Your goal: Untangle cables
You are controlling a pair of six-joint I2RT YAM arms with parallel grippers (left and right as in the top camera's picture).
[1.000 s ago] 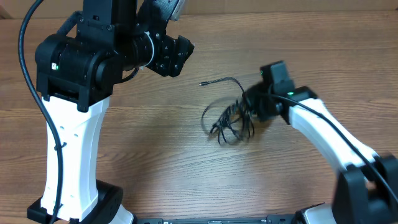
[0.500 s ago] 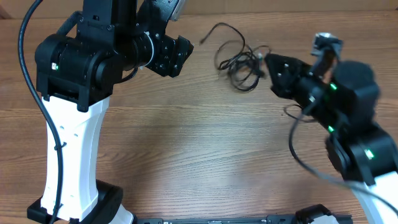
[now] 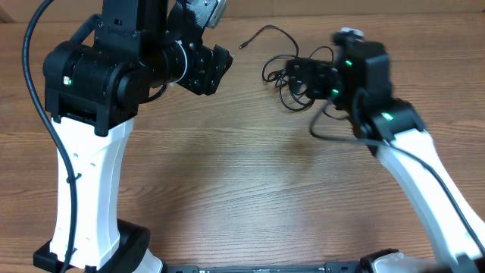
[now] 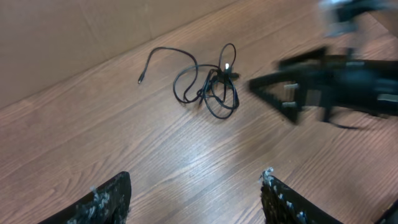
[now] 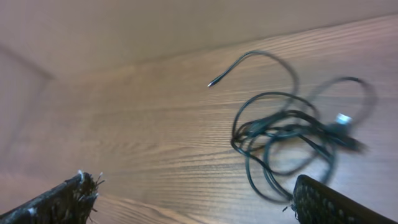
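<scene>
Wood-grain tabletop [image 3: 242, 189] fills all my views, and a plain brown board [image 4: 74, 37] stands along its far edge. On the left side I see the left arm [image 3: 91, 83], black on top and white below. The left jaws hang above the wood and point toward the far middle. In the left wrist camera their two fingers [image 4: 106, 199] stand wide apart, and between them I see only bare wood. To the right of them, near the far edge, lie the cables [image 3: 286, 76]: thin black cords in one tangled bunch of loops on the tabletop. One loose end [image 3: 254, 36] curves out of the bunch to the left and finishes in a small plug tip [image 3: 241, 46]. At the right side of the bunch are the right jaws, carried by the right arm [image 3: 394, 129]. They are spread open, and the cords lie on the wood, not gripped; I cannot tell if a finger touches them. In the right wrist camera the bunch [image 5: 280, 134] lies ahead, nearer to the right-hand finger. This arm looks blurred in the overhead and left wrist views.
</scene>
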